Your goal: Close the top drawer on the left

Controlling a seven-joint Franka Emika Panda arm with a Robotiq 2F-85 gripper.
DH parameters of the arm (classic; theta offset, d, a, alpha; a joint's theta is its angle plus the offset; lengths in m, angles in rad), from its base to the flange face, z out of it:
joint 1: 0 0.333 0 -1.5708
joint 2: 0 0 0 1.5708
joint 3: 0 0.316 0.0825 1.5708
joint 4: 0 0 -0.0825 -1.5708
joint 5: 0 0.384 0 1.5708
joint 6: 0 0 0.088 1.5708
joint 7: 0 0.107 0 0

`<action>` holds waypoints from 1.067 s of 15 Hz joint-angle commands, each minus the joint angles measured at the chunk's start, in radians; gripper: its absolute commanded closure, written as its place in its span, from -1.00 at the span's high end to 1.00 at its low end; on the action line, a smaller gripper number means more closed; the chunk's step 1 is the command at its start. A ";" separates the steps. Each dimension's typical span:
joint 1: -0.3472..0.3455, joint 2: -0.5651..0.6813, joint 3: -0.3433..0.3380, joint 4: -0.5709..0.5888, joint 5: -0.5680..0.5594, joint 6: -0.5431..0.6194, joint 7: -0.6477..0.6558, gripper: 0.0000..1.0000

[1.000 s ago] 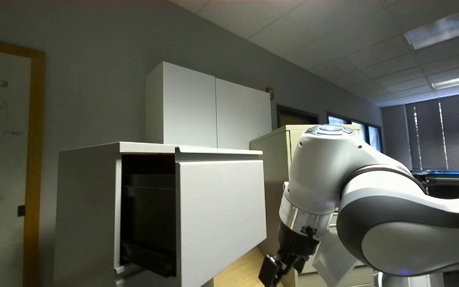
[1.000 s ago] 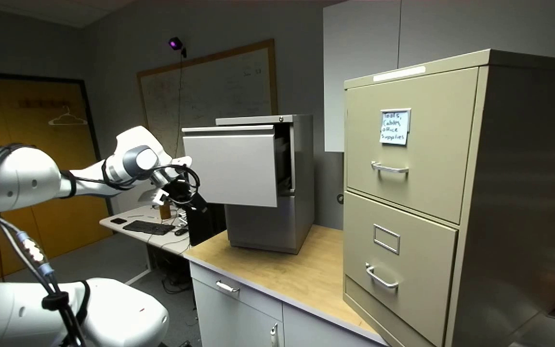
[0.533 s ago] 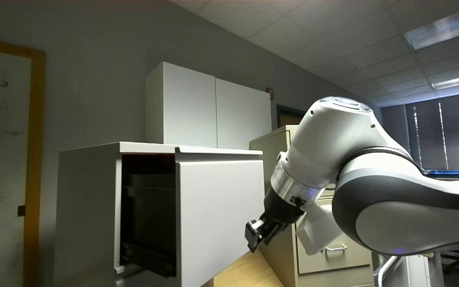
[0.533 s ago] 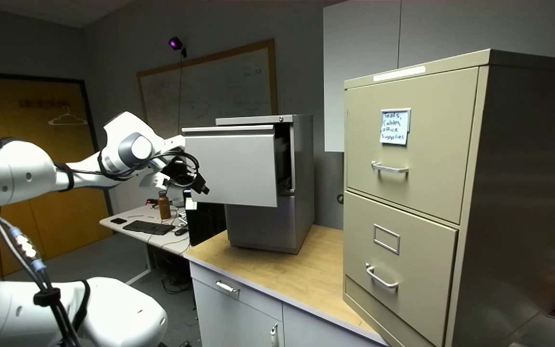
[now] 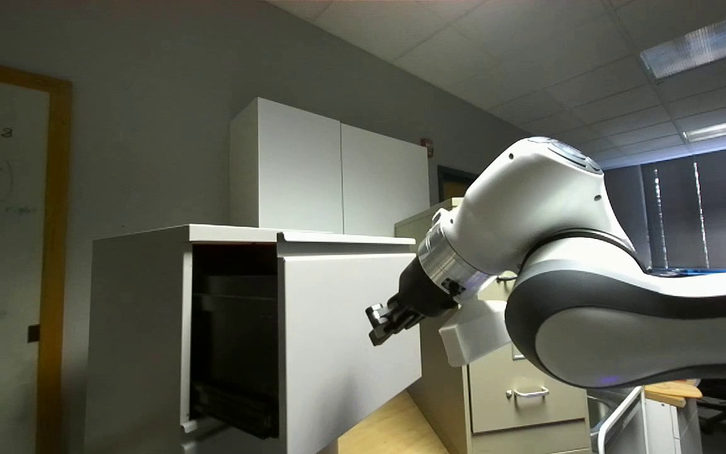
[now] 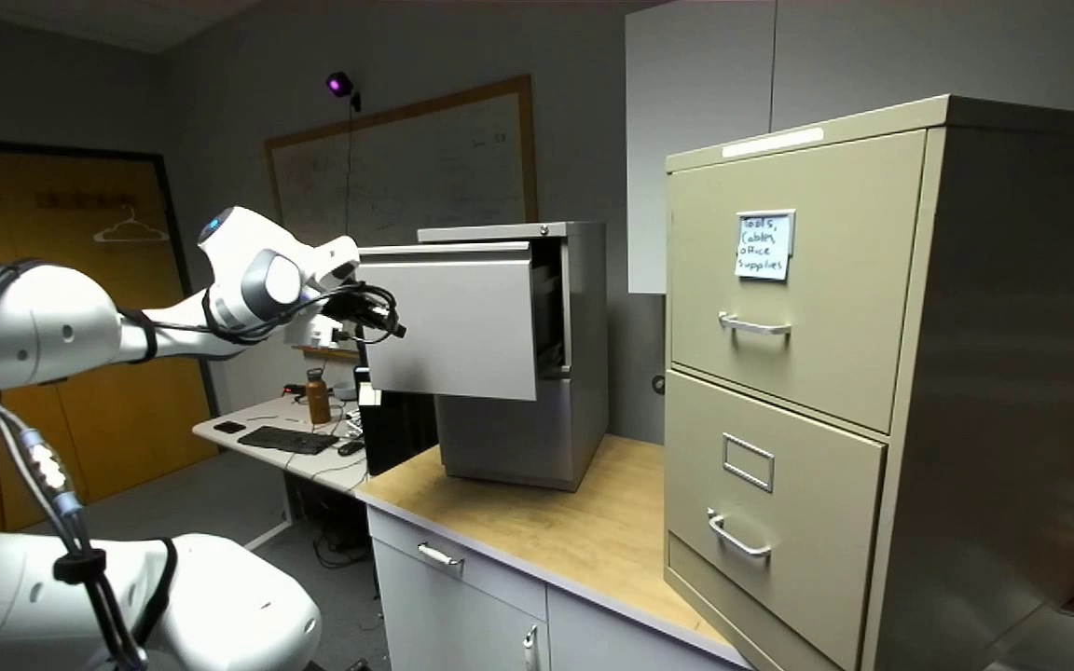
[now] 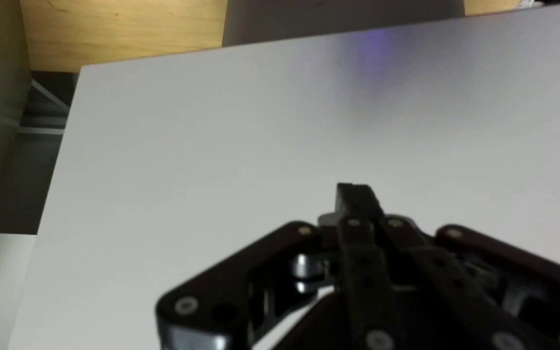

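Observation:
The top drawer [image 5: 344,315] is pulled well out of its pale cabinet [image 5: 136,328]; its dark inside shows in an exterior view. Its plain white front [image 6: 462,326] faces the arm. My gripper [image 5: 377,325] is shut, its fingertips together with nothing between them. It hangs in front of the drawer's face, pointing toward it and tilted a little down. In the wrist view the white drawer front [image 7: 187,146] fills most of the picture behind the shut gripper [image 7: 356,194]. Whether the tips touch the front I cannot tell.
A beige filing cabinet [image 6: 798,280] with handled drawers stands beside the drawer cabinet. Both rest near a wooden countertop [image 6: 518,494]. A white two-door cabinet [image 5: 300,170] hangs on the wall behind. A desk with a keyboard [image 6: 287,440] lies beyond.
The gripper has gone from open to shut. It has risen and moved toward the drawer front, tilting more toward level. The drawer has not moved.

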 commanded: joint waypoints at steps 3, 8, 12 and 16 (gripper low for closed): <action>-0.049 0.115 0.036 0.097 0.012 0.117 0.007 -1.00; -0.065 0.196 0.091 0.176 0.004 0.157 0.016 -1.00; -0.105 0.267 0.163 0.275 -0.022 0.146 0.034 -1.00; -0.190 0.337 0.258 0.398 -0.069 0.138 0.065 -1.00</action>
